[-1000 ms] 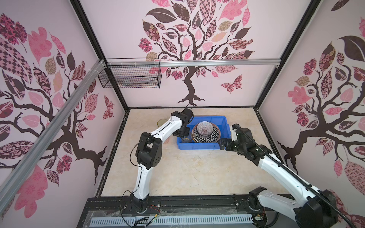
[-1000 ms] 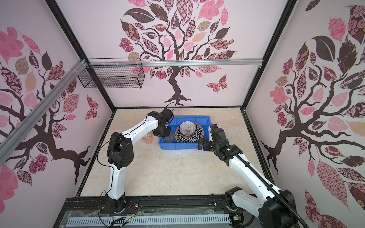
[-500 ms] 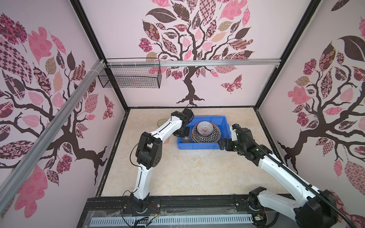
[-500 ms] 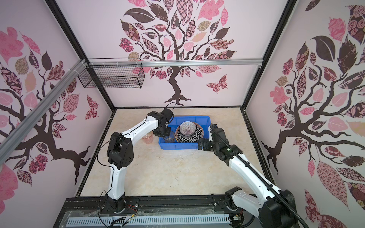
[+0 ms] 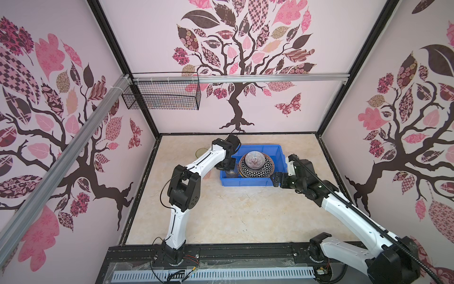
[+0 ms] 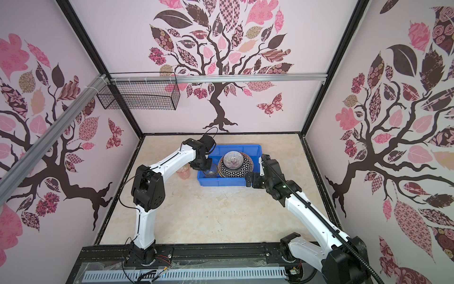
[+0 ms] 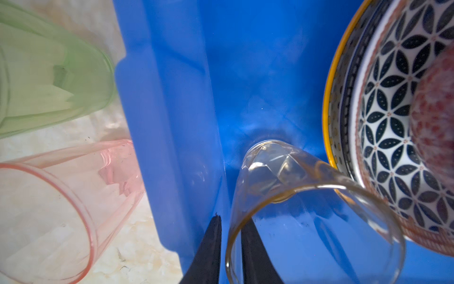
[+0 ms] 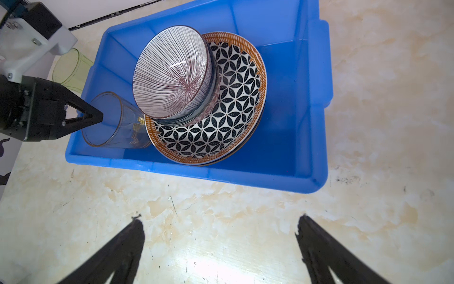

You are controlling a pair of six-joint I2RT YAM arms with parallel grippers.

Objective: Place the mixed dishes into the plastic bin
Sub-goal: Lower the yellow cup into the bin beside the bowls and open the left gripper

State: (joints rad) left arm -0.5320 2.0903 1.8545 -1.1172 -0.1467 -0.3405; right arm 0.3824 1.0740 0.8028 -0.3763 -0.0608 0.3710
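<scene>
The blue plastic bin holds a geometric black-and-white plate with a striped bowl stacked in it. A clear amber-rimmed tumbler stands upright in the bin's left end, beside the plate. My left gripper straddles its rim, one finger inside and one outside, slightly apart from the wall. My right gripper hovers wide open and empty over the table by the bin's right front corner.
A green tumbler and a pink tumbler stand on the table just outside the bin's left wall, under my left arm. A black wire basket hangs on the back wall at left.
</scene>
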